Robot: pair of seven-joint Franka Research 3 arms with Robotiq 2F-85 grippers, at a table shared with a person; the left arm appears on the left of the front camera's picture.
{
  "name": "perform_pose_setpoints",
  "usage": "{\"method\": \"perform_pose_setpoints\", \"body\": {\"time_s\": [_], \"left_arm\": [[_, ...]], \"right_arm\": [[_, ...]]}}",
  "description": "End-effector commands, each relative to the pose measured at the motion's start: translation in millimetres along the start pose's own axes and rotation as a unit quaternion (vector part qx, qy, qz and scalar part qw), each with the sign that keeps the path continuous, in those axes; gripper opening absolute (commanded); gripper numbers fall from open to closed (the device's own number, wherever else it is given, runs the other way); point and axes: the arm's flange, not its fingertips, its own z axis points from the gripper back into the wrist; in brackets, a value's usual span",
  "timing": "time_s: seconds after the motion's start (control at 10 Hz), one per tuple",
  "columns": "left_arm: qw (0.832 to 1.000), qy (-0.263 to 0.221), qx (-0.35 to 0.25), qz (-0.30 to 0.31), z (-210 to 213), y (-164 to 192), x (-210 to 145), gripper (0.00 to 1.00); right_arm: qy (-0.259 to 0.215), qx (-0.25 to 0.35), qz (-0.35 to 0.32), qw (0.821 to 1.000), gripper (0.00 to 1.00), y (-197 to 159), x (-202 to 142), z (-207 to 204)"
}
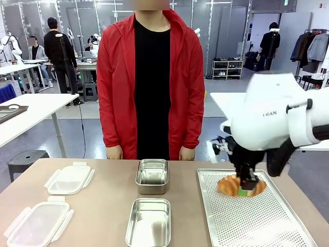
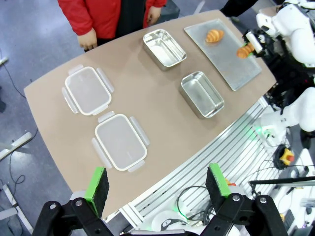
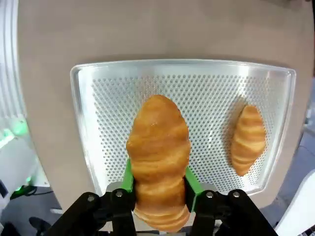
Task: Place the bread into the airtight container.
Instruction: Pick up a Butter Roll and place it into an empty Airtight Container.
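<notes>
Green-padded right fingers (image 3: 129, 178) are clamping a croissant (image 3: 158, 147) over the perforated tray (image 3: 206, 83), right of two steel containers (image 1: 149, 222). Left fingers (image 2: 97, 183) are hanging wide open, empty, above the surface's (image 2: 147, 103) near edge.

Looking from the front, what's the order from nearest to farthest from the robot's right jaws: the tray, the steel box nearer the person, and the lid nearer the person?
1. Tray, right side, directly under the held croissant.
2. Steel box, table's middle.
3. Lid, left side.
</notes>
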Motion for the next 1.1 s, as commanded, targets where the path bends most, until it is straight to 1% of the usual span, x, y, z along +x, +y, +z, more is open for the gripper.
{"method": "perform_pose_setpoints", "body": {"time_s": [0.0,0.1,0.2,0.4,0.6,0.7,0.8,1.0], "left_arm": [[1.000,0.000,-0.004,-0.008,0.7,-1.4,0.1,1.00],[1.000,0.000,-0.004,-0.008,0.7,-1.4,0.1,1.00],[1.000,0.000,-0.004,-0.008,0.7,-1.4,0.1,1.00],[1.000,0.000,-0.004,-0.008,0.7,-1.4,0.1,1.00],[1.000,0.000,-0.004,-0.008,0.7,-1.4,0.1,1.00],[1.000,0.000,-0.004,-0.008,0.7,-1.4,0.1,1.00],[1.000,0.000,-0.004,-0.008,0.7,-1.4,0.1,1.00],[1.000,0.000,-0.004,-0.008,0.7,-1.4,0.1,1.00]], "right_arm": [[0.025,-0.001,-0.013,1.000,0.42,9.6,49.4,22.6],[0.026,0.001,-0.017,1.000,0.42,18.7,79.8,32.3],[0.015,-0.004,-0.018,1.000,0.42,25.1,114.1,37.0],[0.019,-0.021,-0.029,0.999,0.42,33.1,172.4,38.7],[0.017,-0.034,-0.050,0.998,0.42,45.6,217.6,33.4],[0.012,-0.035,-0.058,0.998,0.42,49.6,232.8,28.2],[0.010,-0.032,-0.063,0.997,0.42,53.1,240.7,25.4],[0.002,-0.019,-0.067,0.998,0.42,57.1,244.5,23.1]]}}
